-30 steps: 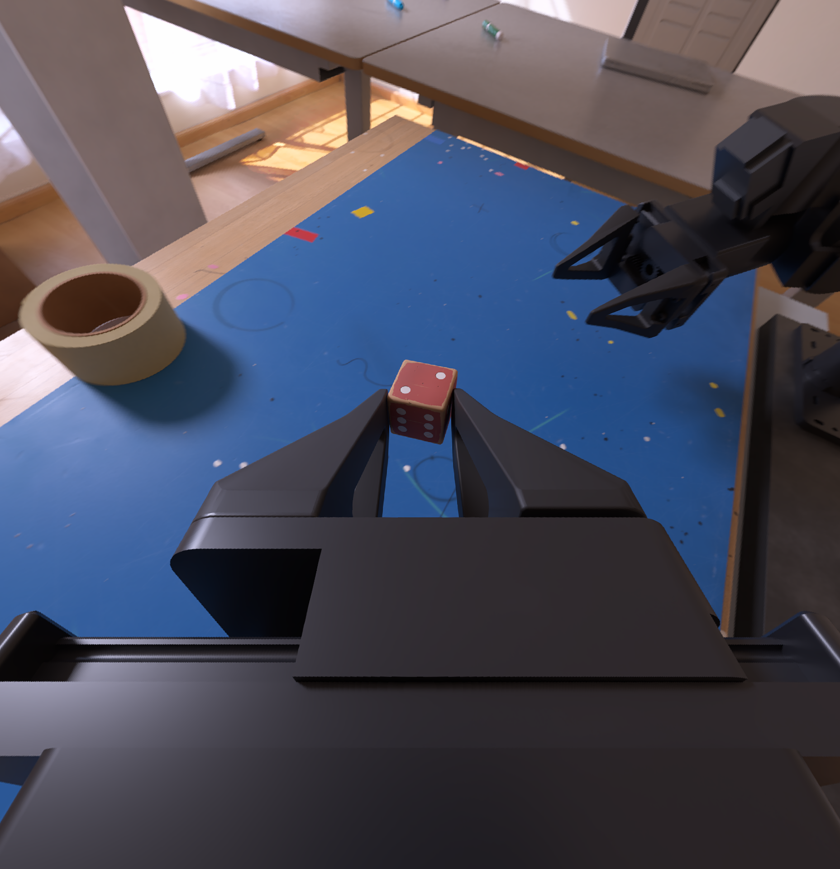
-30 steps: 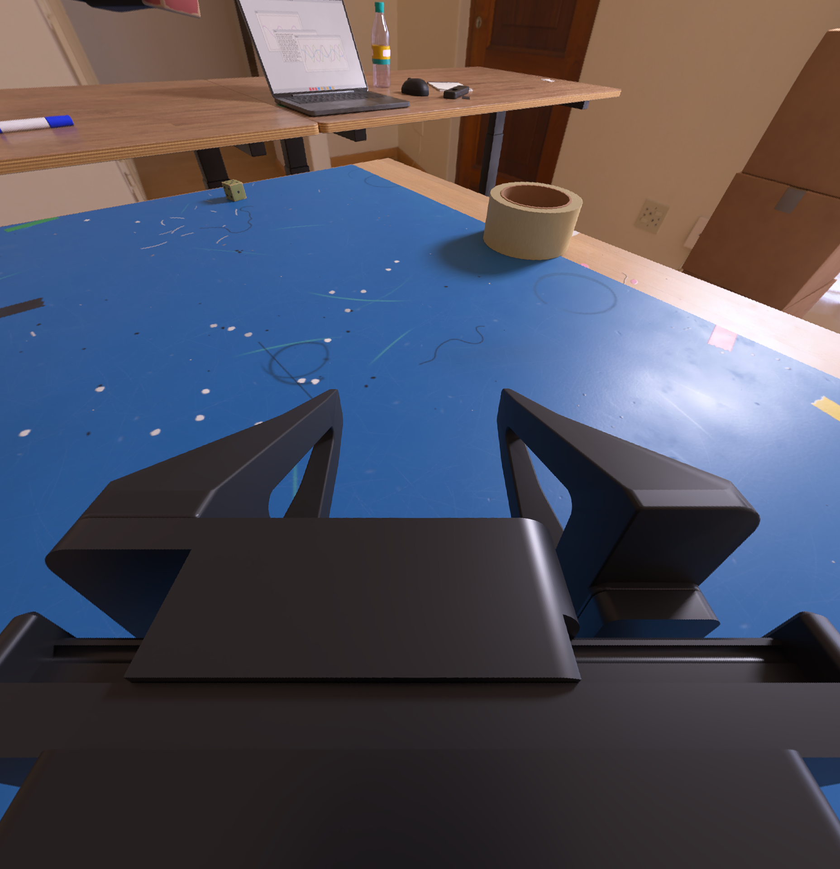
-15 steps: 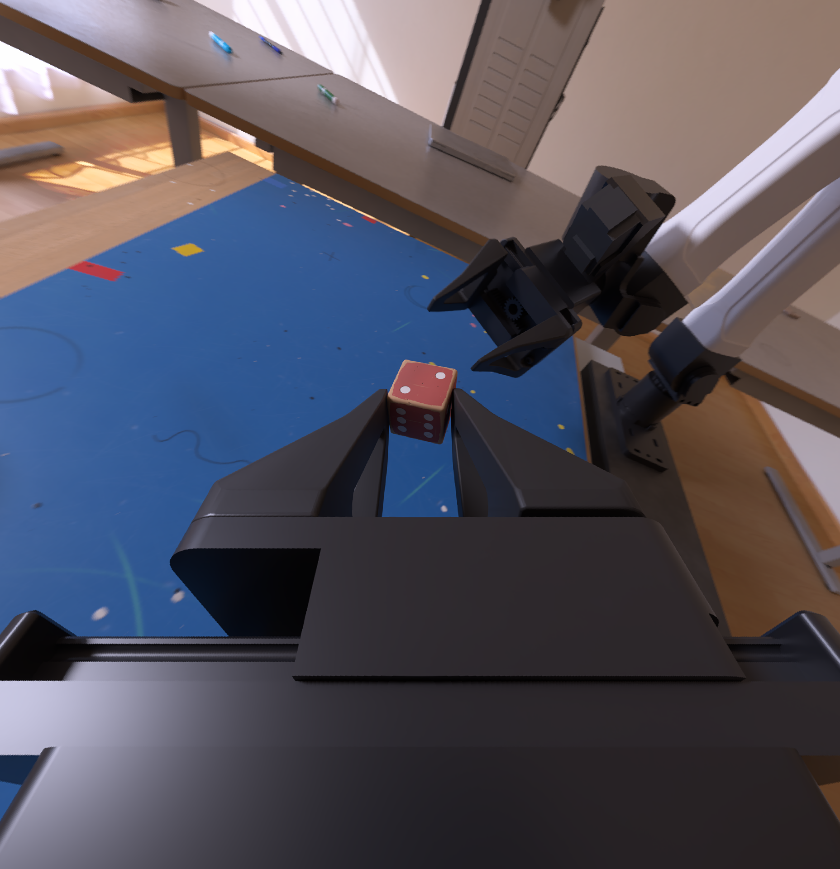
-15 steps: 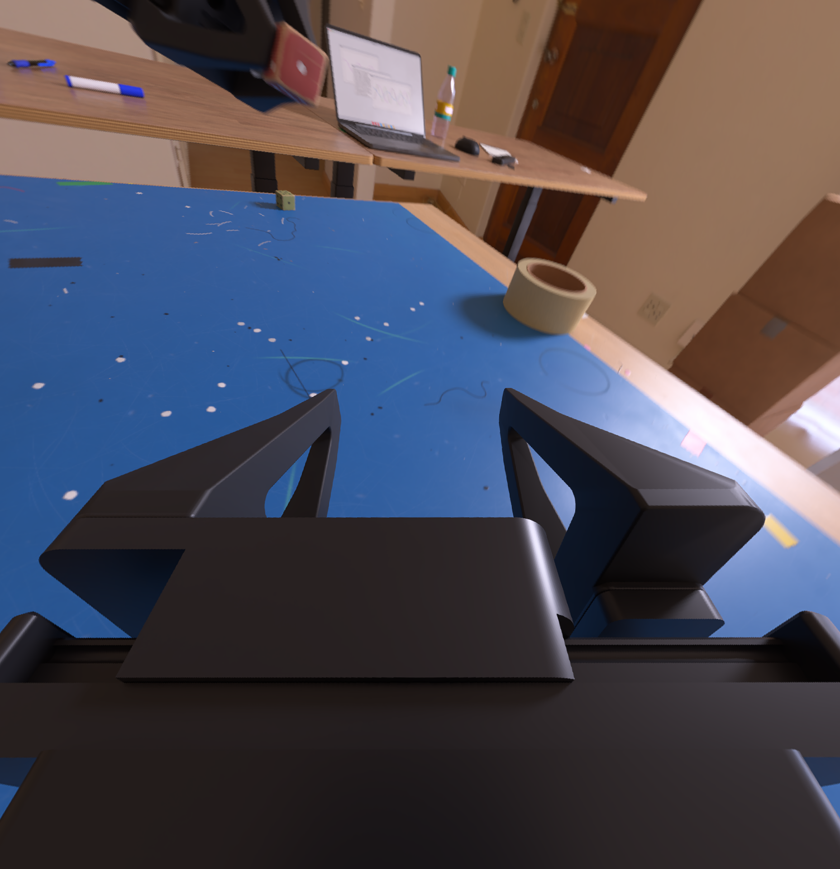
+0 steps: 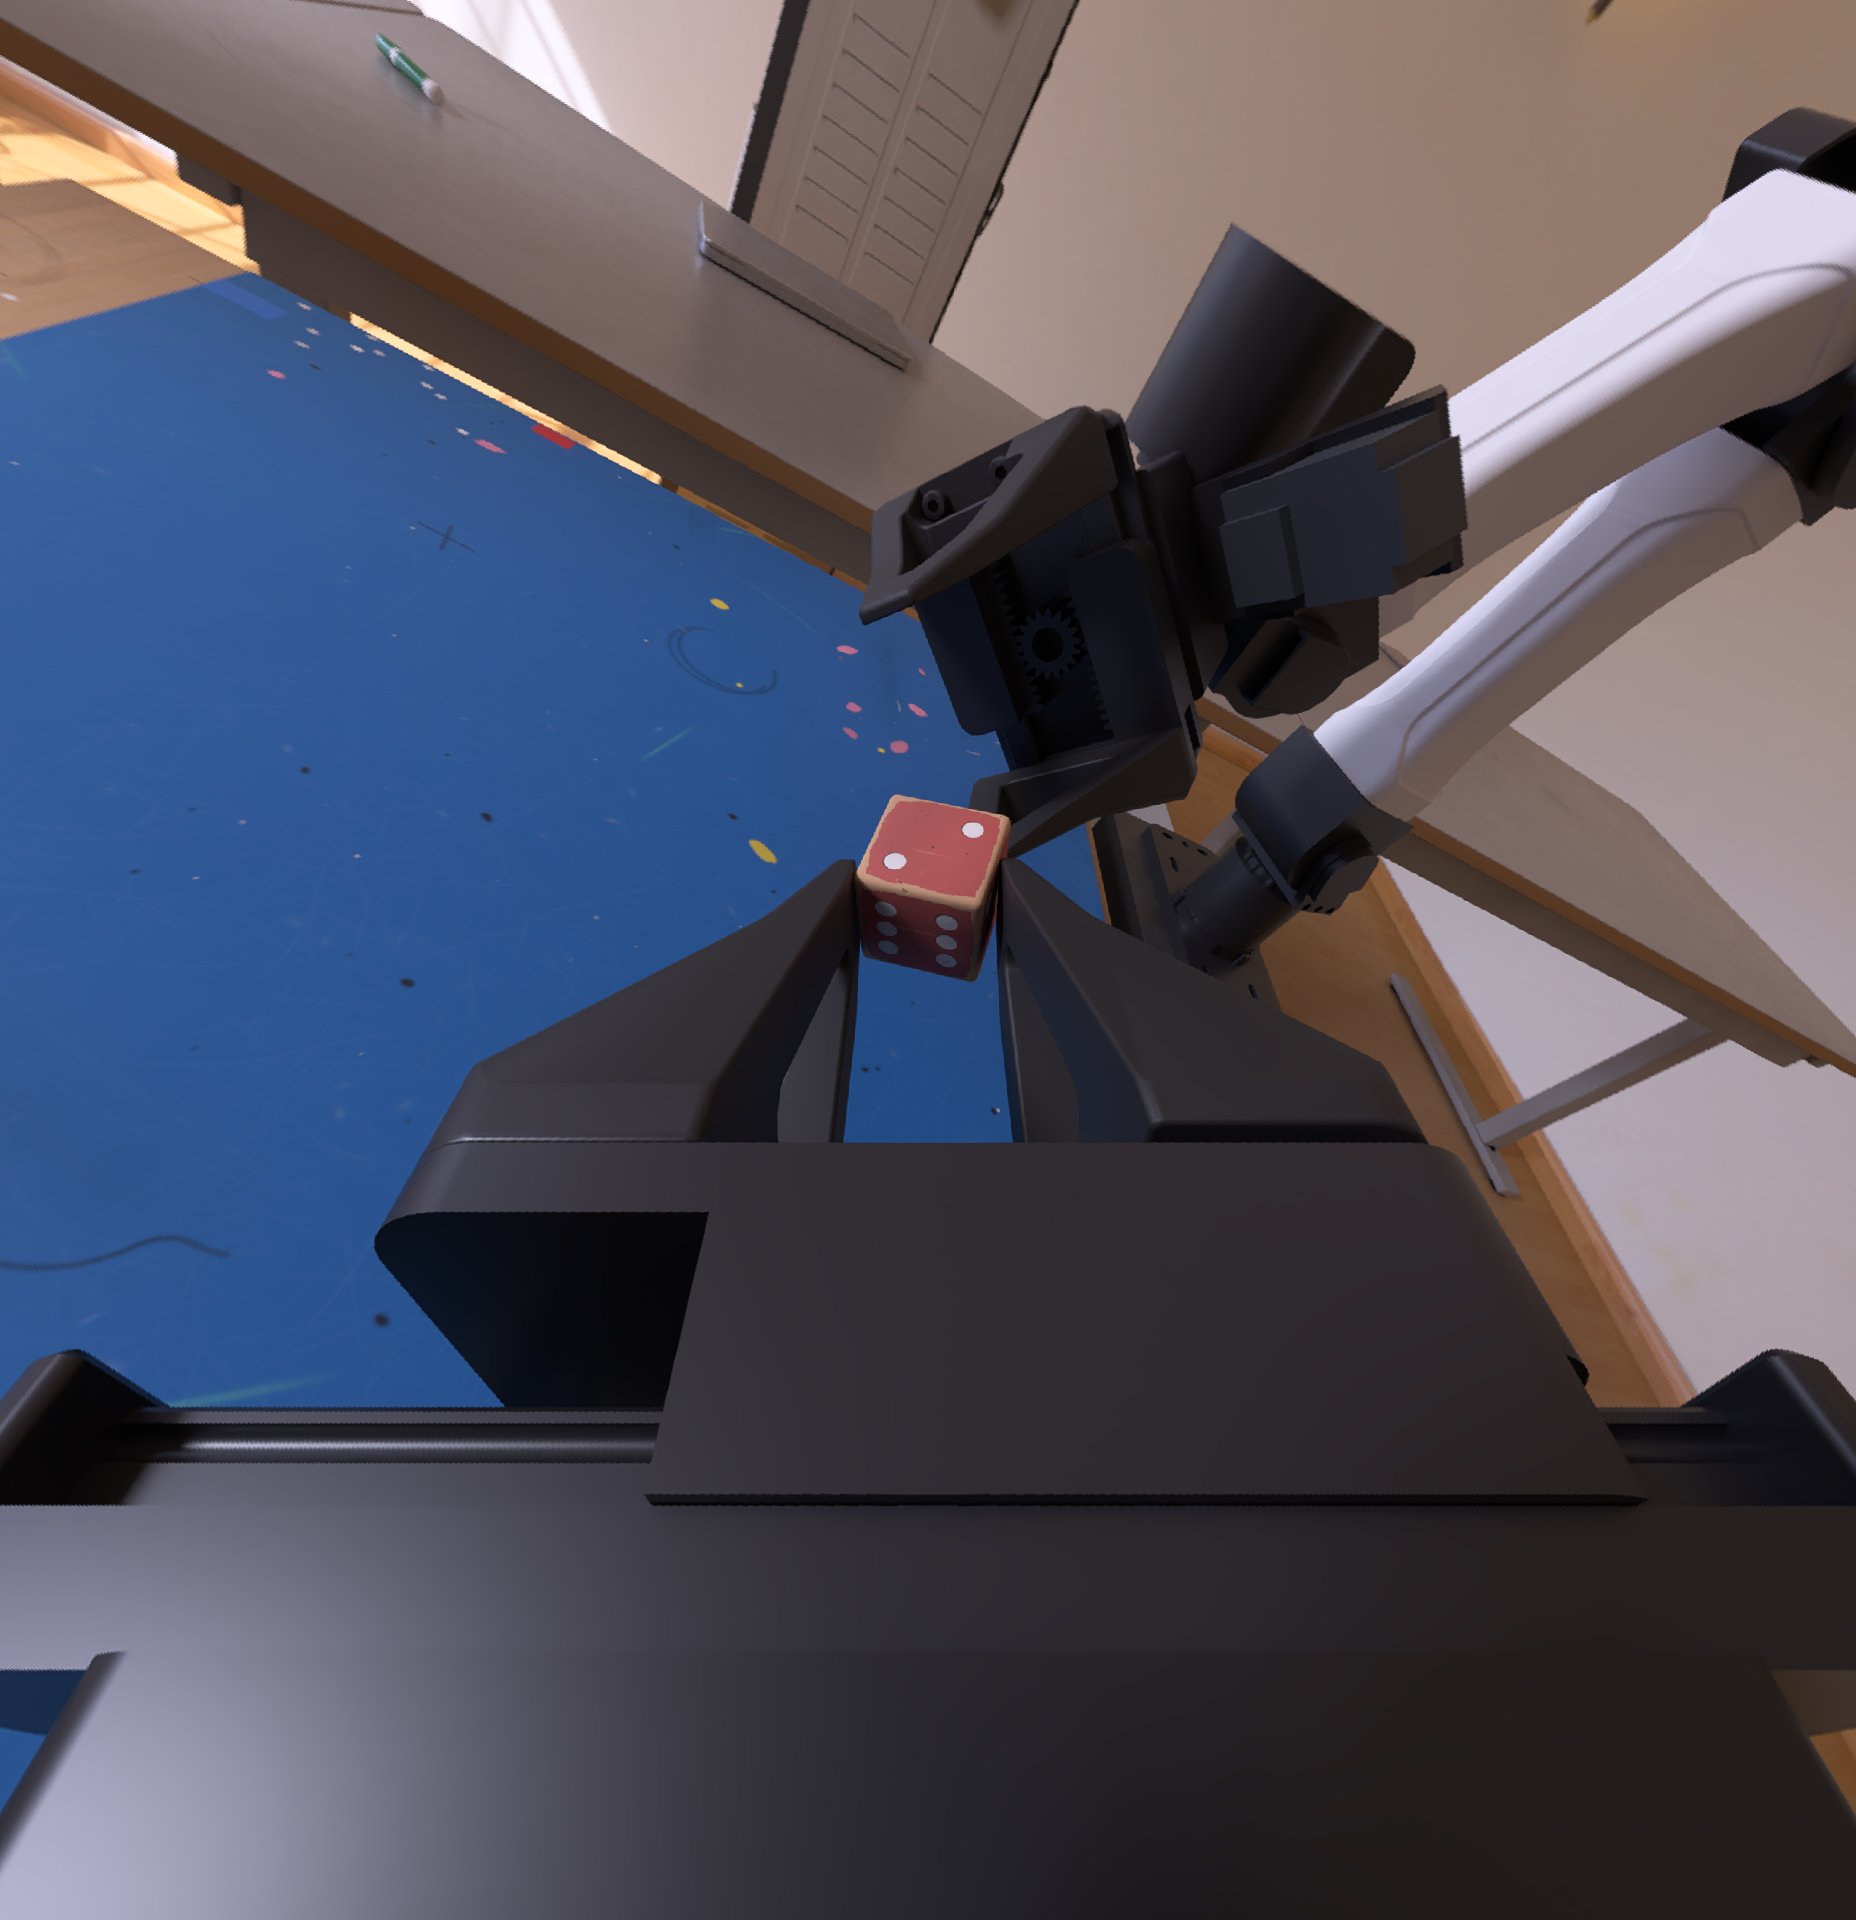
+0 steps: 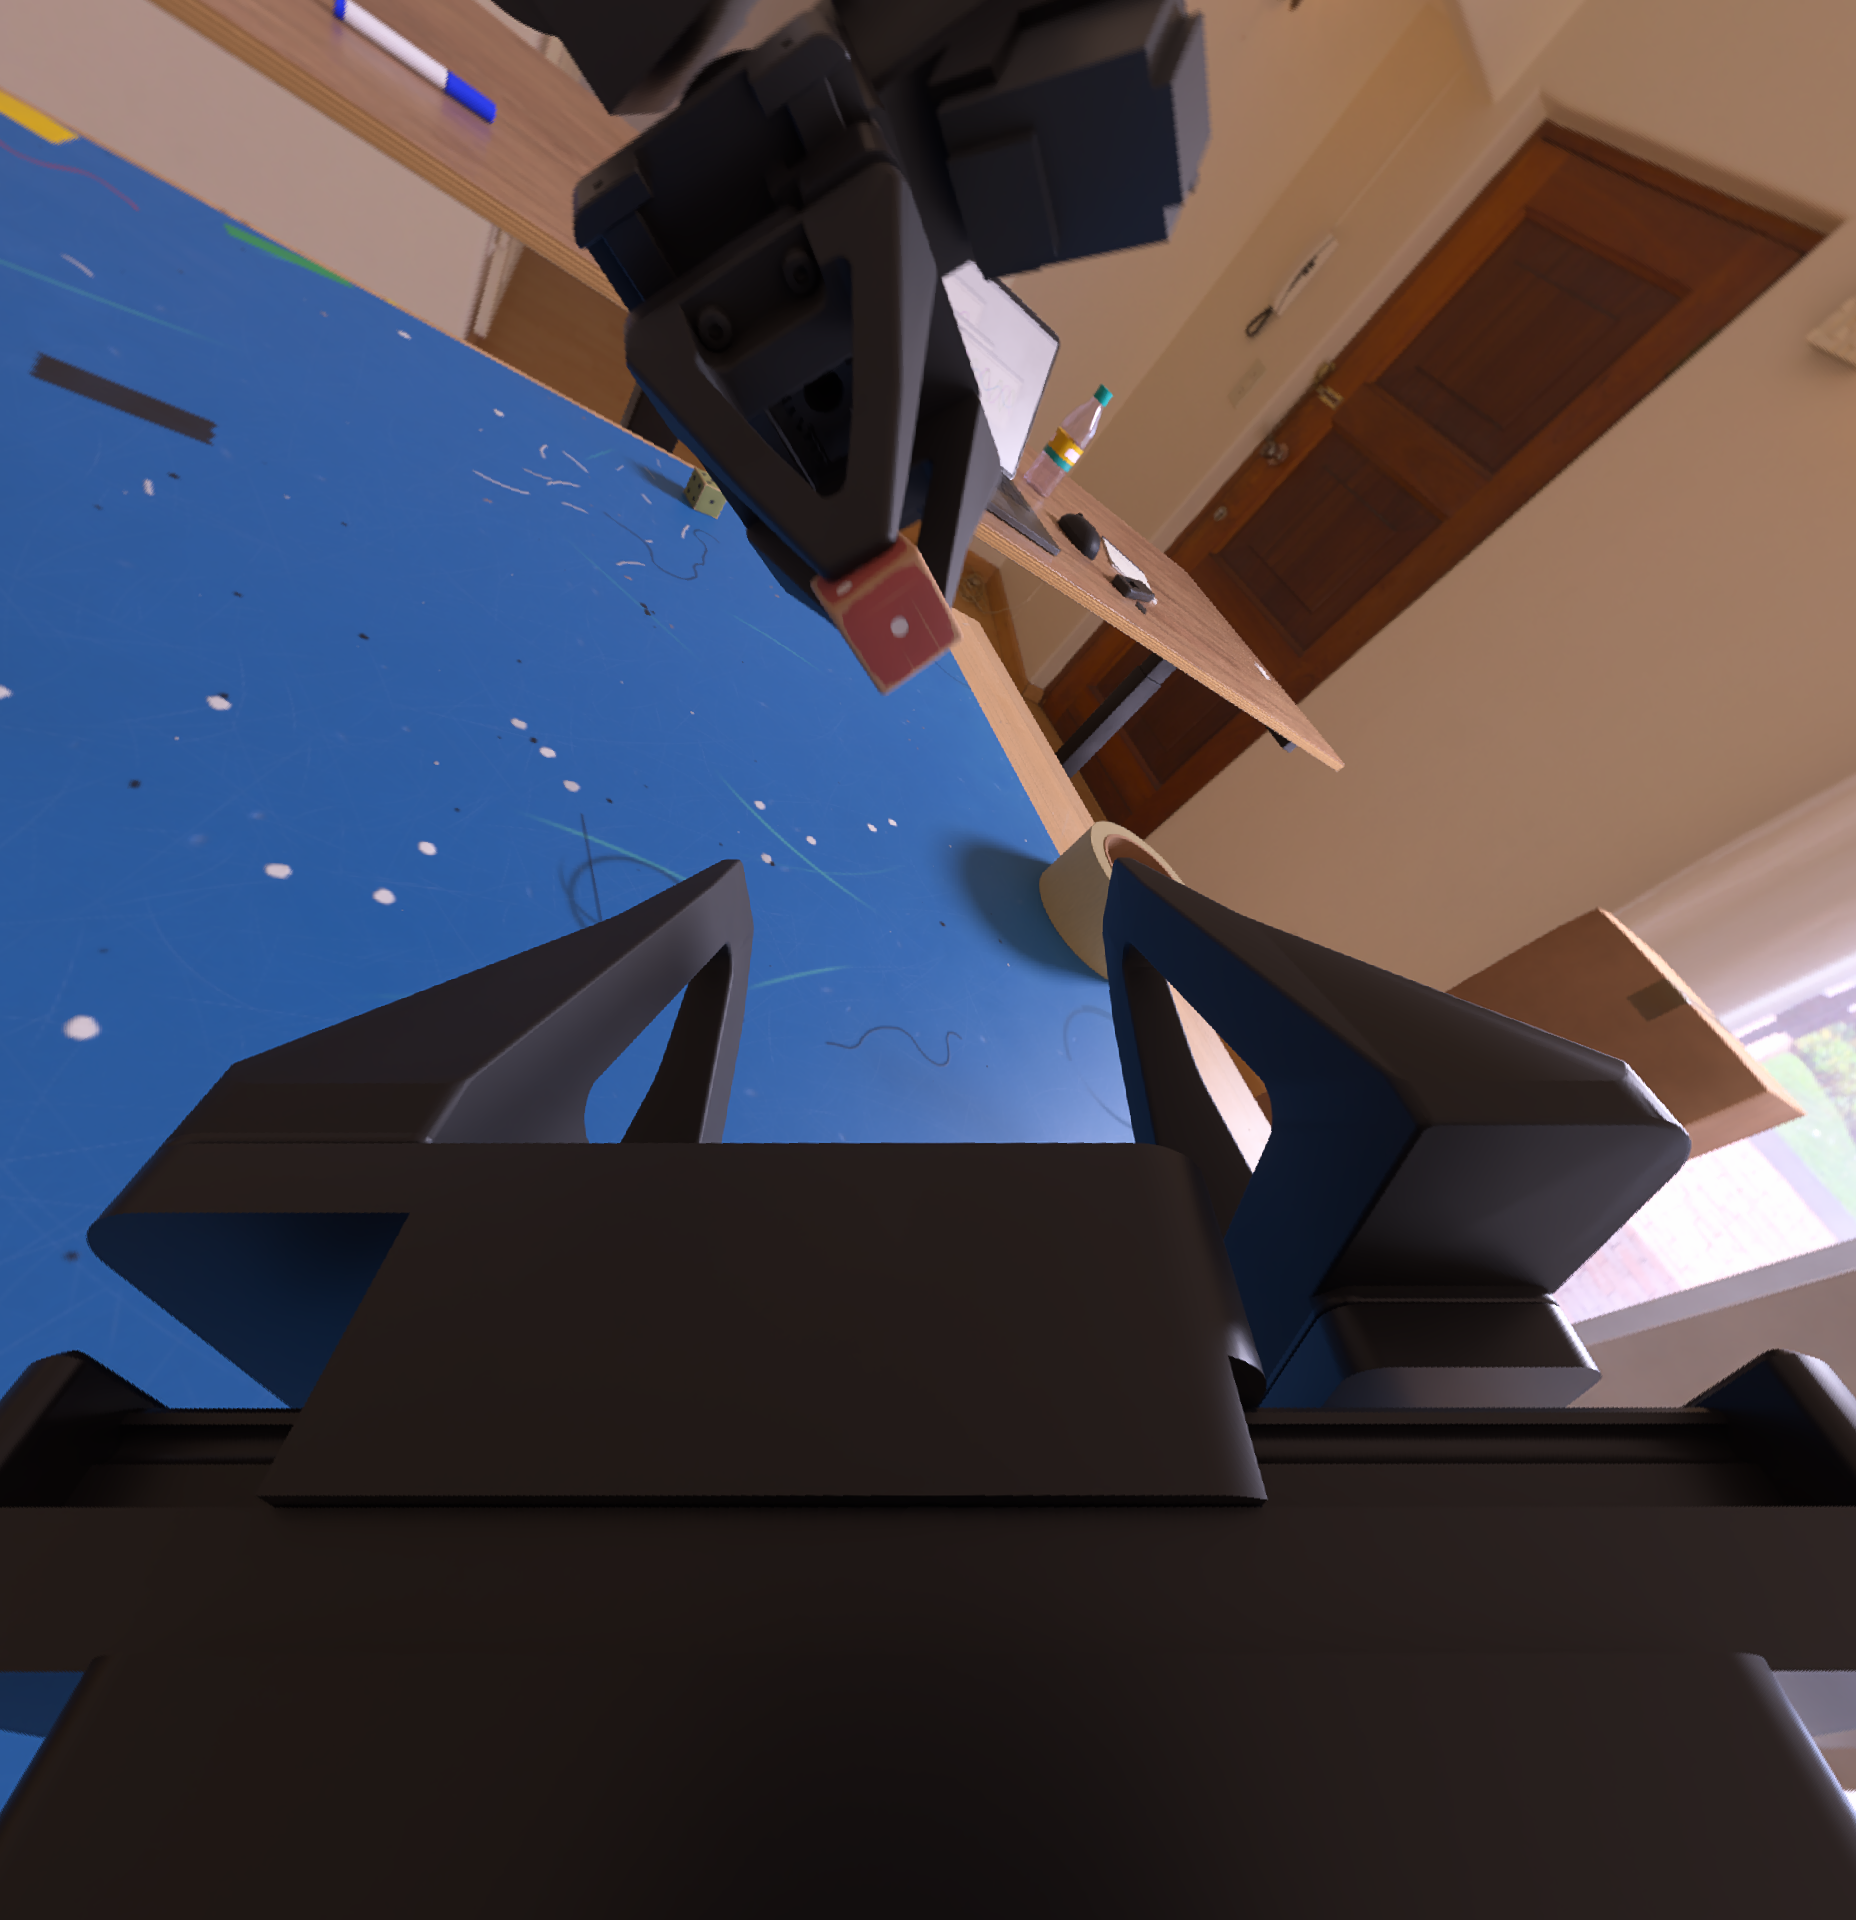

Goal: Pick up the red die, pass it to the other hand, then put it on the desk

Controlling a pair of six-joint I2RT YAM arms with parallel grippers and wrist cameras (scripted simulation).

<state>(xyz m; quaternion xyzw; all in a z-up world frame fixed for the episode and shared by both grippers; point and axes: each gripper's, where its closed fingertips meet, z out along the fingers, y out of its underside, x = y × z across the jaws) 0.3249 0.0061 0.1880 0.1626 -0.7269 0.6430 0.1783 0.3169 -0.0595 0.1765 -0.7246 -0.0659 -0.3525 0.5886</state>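
Note:
My left gripper (image 5: 929,883) is shut on the red die (image 5: 932,883), a red cube with white pips, and holds it in the air above the blue desk mat (image 5: 332,779). My right gripper (image 5: 939,707) shows just beyond the die, open, its lower finger close to the die's right edge. In the right wrist view my right gripper (image 6: 924,883) is open and empty. The left gripper (image 6: 882,551) hangs ahead of it and above, with the red die (image 6: 888,623) at its tips, apart from my right fingers.
A roll of beige tape (image 6: 1085,883) sits on the mat's edge behind my right finger. A small green die (image 6: 707,495) lies far off on the mat. Wooden desks hold a laptop (image 6: 1007,384), a bottle (image 6: 1069,442) and a marker (image 6: 415,57).
Both grippers have risen, tilted and come towards each other. The right gripper now sits right beside the held die. The left grip on the die is unchanged.

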